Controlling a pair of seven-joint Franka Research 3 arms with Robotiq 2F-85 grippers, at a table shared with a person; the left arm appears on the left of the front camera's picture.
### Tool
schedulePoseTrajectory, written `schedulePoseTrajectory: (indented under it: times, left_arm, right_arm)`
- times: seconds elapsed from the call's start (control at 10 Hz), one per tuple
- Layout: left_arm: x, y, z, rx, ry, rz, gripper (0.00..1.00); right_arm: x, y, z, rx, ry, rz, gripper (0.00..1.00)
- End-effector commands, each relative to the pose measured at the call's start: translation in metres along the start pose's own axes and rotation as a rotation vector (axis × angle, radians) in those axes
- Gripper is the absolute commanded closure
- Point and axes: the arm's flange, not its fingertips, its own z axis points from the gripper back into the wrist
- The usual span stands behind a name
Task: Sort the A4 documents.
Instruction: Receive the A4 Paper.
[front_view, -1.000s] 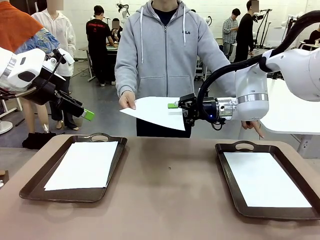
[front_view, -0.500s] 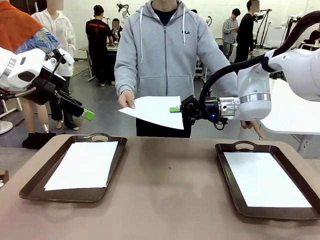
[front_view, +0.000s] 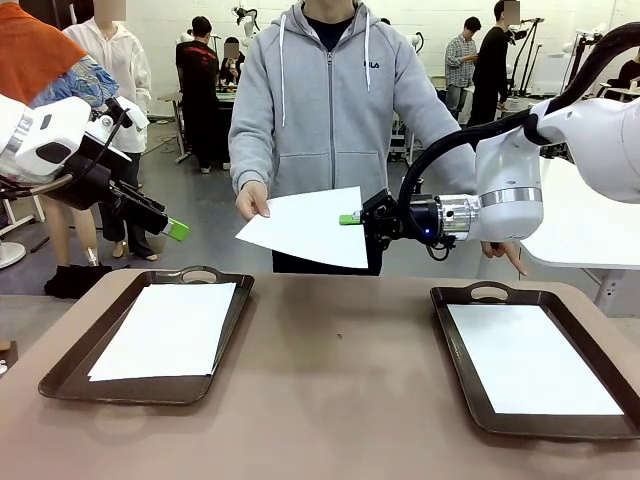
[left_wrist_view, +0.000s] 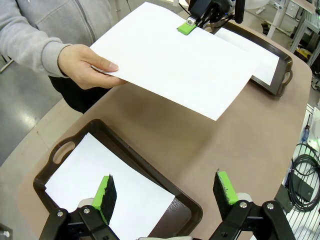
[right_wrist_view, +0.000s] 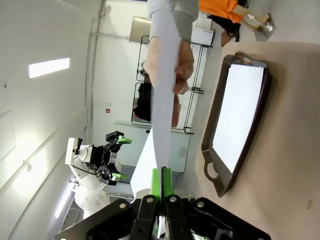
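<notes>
STEP: handover of A4 sheet | right gripper clamped on its edge | person's hand holds opposite edge | left gripper released, empty | NEXT: release by hand is required, then placement in a tray.

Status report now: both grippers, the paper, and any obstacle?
Right gripper shut on sheet; person's hand holds opposite edge. Left gripper open, above left tray. Nothing in the way.
</notes>
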Motion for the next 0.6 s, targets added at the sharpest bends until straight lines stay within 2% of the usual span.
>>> schedulePoseTrajectory:
  times: [0.0, 0.5]
  left_arm:
    - [-0.0011, 0.0006, -0.0005, 0.001, 0.002, -0.010, 0.00]
    - [-0.0011, 0.0006, -0.0005, 0.001, 0.002, -0.010, 0.00]
  right_arm:
    - [0.0016, -0.0009, 0.0020, -0.014, -0.014, 0.005, 1.00]
    - [0.0016, -0.0009, 0.0020, -0.014, -0.014, 0.005, 1.00]
